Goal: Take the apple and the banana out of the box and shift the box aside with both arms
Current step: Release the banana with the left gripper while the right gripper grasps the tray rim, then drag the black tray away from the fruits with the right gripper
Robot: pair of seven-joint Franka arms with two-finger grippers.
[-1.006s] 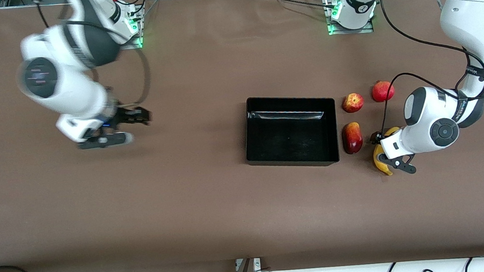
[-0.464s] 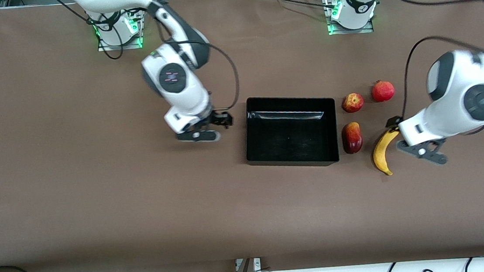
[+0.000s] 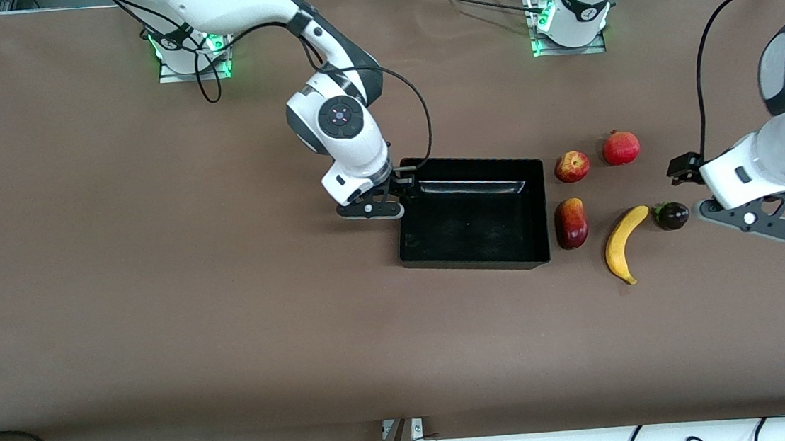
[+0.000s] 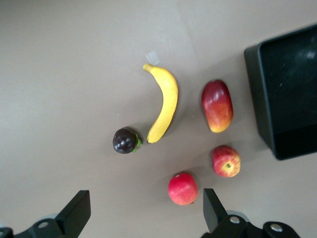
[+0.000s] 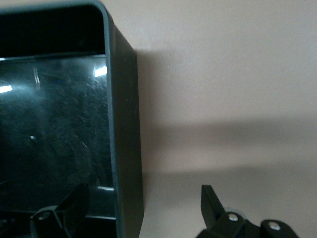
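On the bench (image 3: pixel 160 326), nearest the front camera, we list the banana (image 3: pixel 623 244): out of the box, lying bare on the cloth toward the left arm's end.

Item, mango (image 3: pixel 571 223): just beside the box wall, at nine o'clock of the banana in the front view.

Item, small dark fruit (image 3: pixel 670 215): at the banana's upper tip, close to touching; we cannot tell what kind it is.

Item, box (image 3: pixel 474 259): empty, black, mid-bench, not yet shifted as far as we can judge.

Item, apple (image 3: pixel 572 166): out of the box, at twelve o'clock of the mango.

Item, pomegranate (image 3: pixel 621 148): at three o'clock of the apple, slightly farther off.

Item, left gripper (image 3: pixel 747 218): over bare cloth at three o'clock of the dark fruit, jaws spread wide, holding nothing.

Item, right gripper (image 3: pixel 390 194): at the box's wall toward the right arm's end, jaws spread wide and straddling that wall, not clamped.

Standing, by our judgement: both fruits are removed; the two-armed shift of the box remains, with the left gripper well apart from it.
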